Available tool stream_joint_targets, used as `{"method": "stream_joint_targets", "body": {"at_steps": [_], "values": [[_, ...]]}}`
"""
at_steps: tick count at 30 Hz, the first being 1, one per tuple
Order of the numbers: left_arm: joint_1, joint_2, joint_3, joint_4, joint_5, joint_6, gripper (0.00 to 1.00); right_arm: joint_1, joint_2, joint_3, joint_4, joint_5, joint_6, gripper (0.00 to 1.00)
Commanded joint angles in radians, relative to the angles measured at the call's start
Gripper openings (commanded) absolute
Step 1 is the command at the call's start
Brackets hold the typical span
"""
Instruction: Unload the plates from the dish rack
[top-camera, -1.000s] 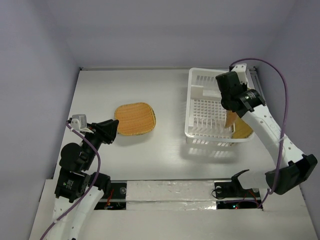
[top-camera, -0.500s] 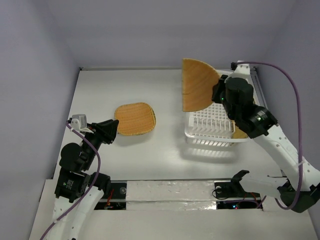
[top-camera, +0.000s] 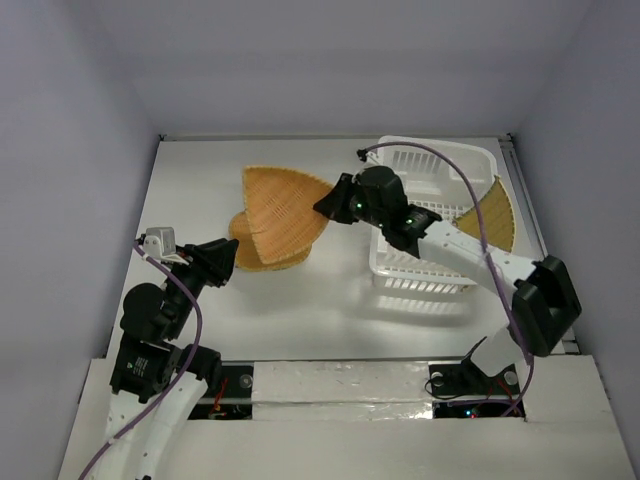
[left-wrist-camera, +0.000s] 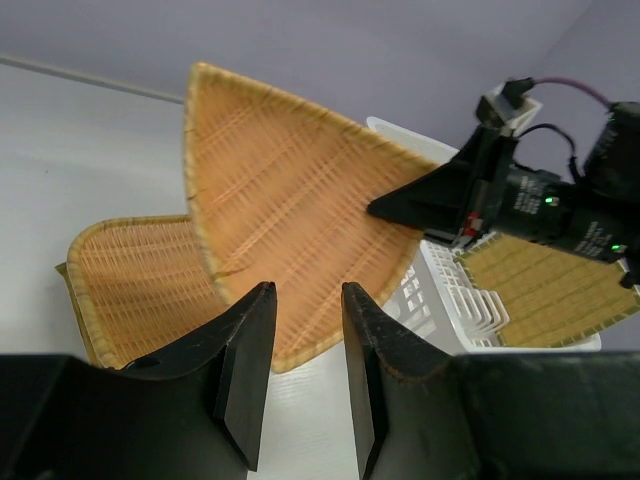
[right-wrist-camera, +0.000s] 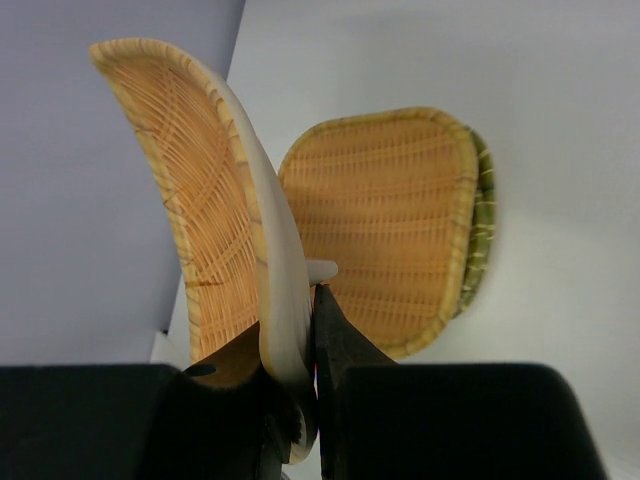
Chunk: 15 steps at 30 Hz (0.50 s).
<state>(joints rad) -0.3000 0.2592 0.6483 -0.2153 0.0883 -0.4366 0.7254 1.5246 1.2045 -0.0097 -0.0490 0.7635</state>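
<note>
Woven plate, likely light, stiff, thin; rim grip suits. Right gripper pinches its edge, tilted over table plate, beside rack. Left gripper parted, empty.

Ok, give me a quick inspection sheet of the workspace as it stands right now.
Surface: white table, no spills seen.
Job's things: held plate tilted above flat plate on the table; third plate leaning at dish rack's right end.
Clutter: nothing seen.
Grippers: right gripper shut on held plate; left gripper open, empty.
Cables: left cable hangs by its arm; right cable arcs over the rack.
Surroundings: plain grey walls.
</note>
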Motion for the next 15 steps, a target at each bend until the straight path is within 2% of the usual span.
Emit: {"method": "stream_joint_targets", "body": {"at_steps": [1,15], "values": [[-0.002,0.012,0.008,0.033,-0.007,-0.004,0.30,0.020,0.061,0.066,0.250,-0.110,0.137,0.00],[0.007,0.005,0.007,0.034,-0.005,-0.002,0.30,0.029,0.322,0.138,0.307,-0.178,0.249,0.00]]}}
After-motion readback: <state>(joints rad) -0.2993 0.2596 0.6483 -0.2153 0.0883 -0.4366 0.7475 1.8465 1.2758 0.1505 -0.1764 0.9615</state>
